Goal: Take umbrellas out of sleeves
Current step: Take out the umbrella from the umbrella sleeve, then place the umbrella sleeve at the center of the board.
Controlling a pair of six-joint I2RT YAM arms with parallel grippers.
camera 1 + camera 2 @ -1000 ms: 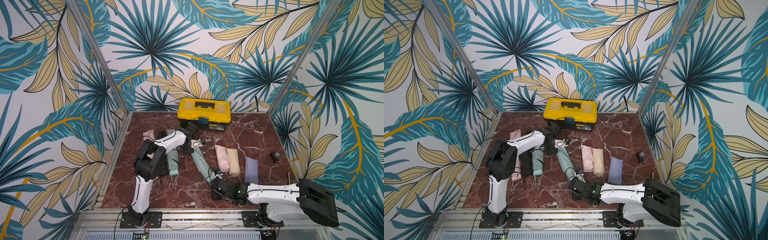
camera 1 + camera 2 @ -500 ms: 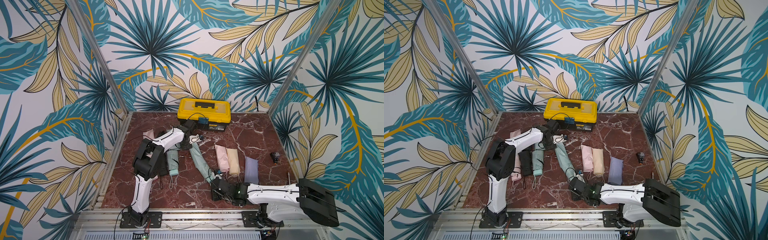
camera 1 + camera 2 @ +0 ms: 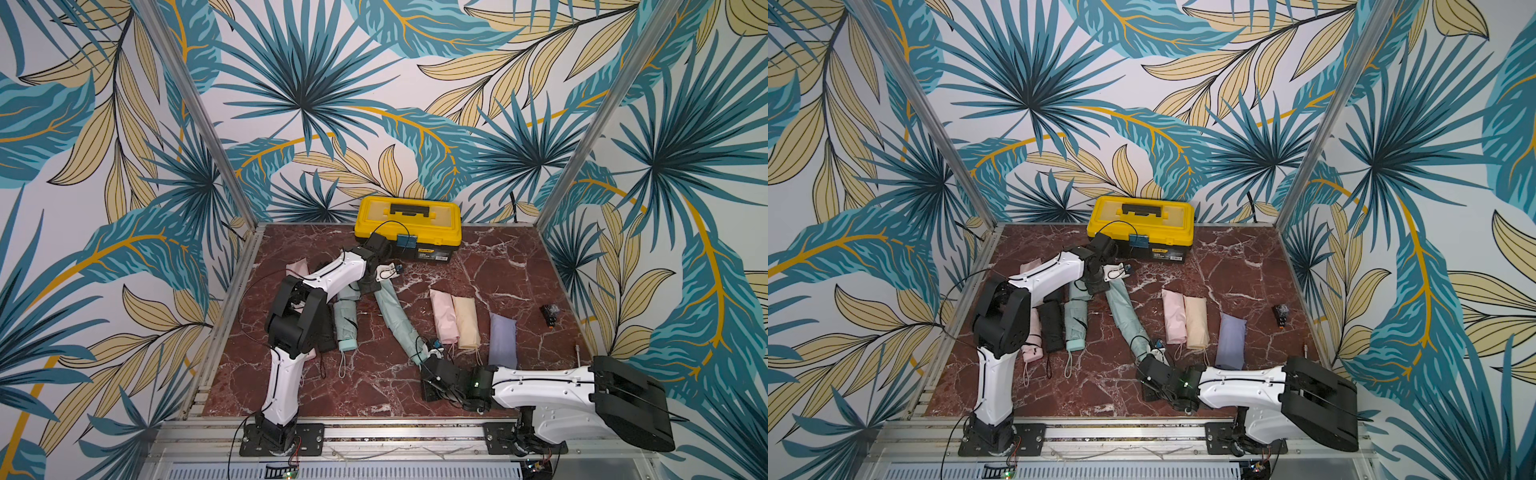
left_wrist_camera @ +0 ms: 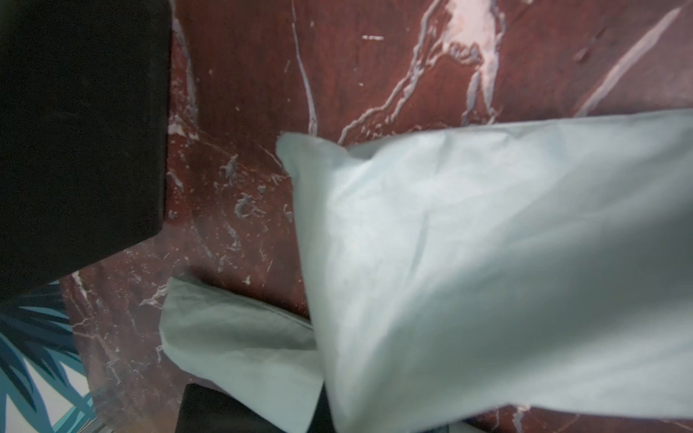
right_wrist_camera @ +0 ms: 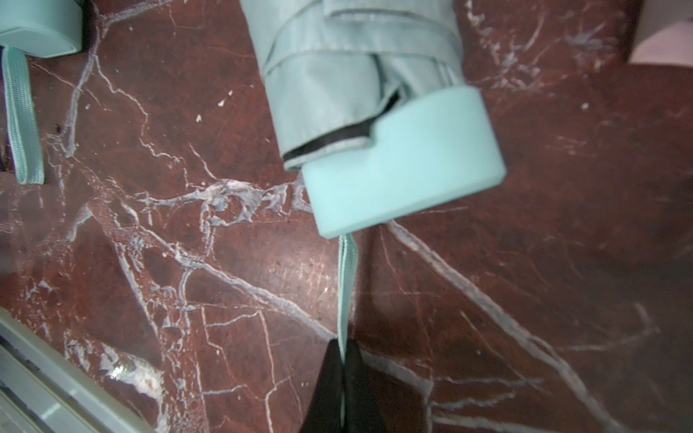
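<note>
We log mint umbrella (image 3: pixel 410 338) at table (image 3: pixel 490 266) centre, far end inside mint sleeve (image 3: pixel 388 301), left tool (image 3: pixel 369 287) clenched on that sleeve, right tool (image 5: pixel 343 371) pinching the wrist loop (image 5: pixel 347 281), pink sleeve (image 3: pixel 444 316), beige sleeve (image 3: pixel 466 322), lilac sleeve (image 3: pixel 503 338) toward right edge, bulging full, toolbox (image 3: pixel 409 216) shut at rear edge.

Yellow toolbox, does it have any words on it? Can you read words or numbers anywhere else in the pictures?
Label on the front of the yellow toolbox: it has print on it, but it is too small and blurred to read.
Everywhere else: no words, numbers or signs that can be read.
</note>
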